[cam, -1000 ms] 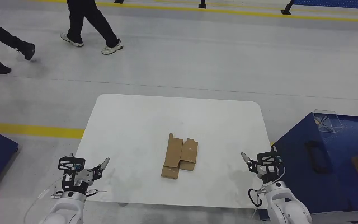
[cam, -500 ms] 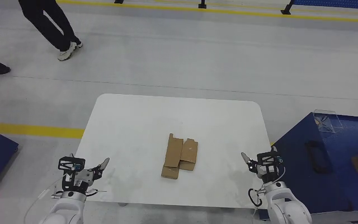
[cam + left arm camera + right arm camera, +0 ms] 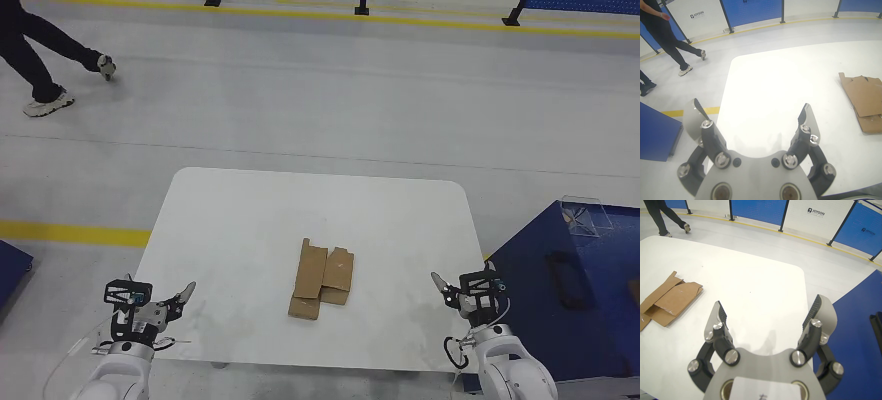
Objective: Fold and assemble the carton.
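While the left claw and right claw gape, a flattened carton lies on the white table.

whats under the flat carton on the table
The carton lies flat on the white table, with one cardboard panel overlapping another. Nothing pokes out from beneath it. Whatever the cardboard covers, between its layers or underneath, is hidden.

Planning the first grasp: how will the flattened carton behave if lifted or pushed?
The carton lies flat on the table, so it probably offers little edge to pinch and would slide when pushed. It looks like thin cardboard, likely light. Its overlapping panels and flaps would probably sag or swing open when raised.
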